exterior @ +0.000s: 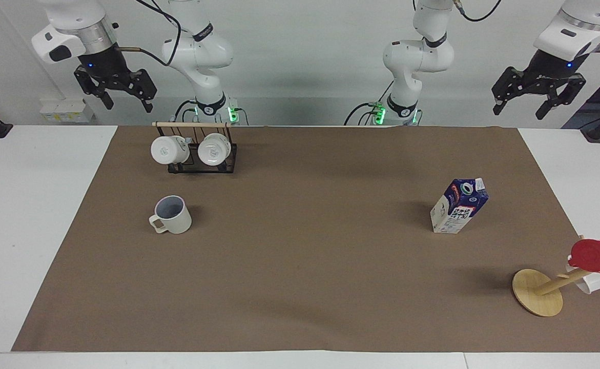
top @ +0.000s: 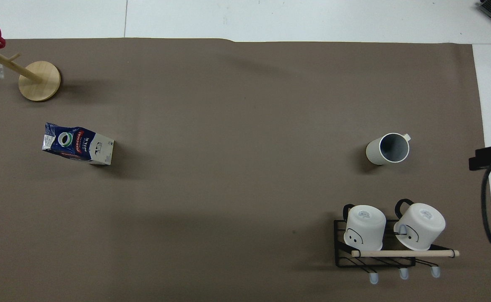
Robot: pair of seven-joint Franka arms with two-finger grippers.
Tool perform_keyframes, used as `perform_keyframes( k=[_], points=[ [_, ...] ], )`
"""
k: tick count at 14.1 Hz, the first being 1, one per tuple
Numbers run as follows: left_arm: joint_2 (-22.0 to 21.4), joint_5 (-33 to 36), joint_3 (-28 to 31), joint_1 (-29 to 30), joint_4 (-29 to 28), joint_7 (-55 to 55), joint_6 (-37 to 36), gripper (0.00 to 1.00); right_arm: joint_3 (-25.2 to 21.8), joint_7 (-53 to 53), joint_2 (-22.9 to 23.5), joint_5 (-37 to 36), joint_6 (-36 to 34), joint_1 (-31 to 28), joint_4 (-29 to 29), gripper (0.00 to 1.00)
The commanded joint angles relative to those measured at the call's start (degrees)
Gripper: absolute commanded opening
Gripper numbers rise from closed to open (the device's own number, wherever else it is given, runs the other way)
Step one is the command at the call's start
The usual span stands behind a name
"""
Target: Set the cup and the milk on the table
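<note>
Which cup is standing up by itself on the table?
The beige cup with the greyish inside, standing alone on the brown sheet. The two white mugs hang on a black rack.
</note>
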Motion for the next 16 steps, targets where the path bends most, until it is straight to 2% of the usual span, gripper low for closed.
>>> perform_keyframes(
  k=[1,4,7,8,10,14,16],
  points=[
    [-0.9,0.7,0.5,-0.8,-0.7,-0.6,-0.5,1.0,0.1,0.4,-1.6,-0.7,1.3,-0.4,-2.2,1.0],
    [-0.9,0.7,0.5,-0.8,-0.7,-0.5,-0.5,1.0,0.1,0.4,-1.7,-0.7,1.3,-0.5,-2.6,1.0],
    [-1.0,0.7,0.5,-0.8,-0.7,-0.5,-0.5,1.0,0.1,0.5,-1.2,-0.7,4.2,-0.4,-3.6,1.0],
    [-0.9,0.7,0.5,-0.8,-0.7,-0.5,-0.4,1.0,0.1,1.6,-1.0,-0.7,6.8,-0.4,-5.4,1.0],
    [-1.0,0.7,0.5,-0.8,-0.7,-0.5,-0.4,1.0,0.4,4.3,-0.4,-0.8,16.5,0.6,-11.6,1.0],
    [-0.9,0.7,0.5,-0.8,-0.7,-0.5,-0.3,1.0,0.4,8.9,7.8,-0.8,26.3,4.9,-12.5,1.0],
    [-1.0,0.7,0.5,-0.8,-0.7,-0.5,-0.3,1.0,0.5,9.6,11.0,-0.8,29.5,5.2,-13.5,1.0]
  ],
)
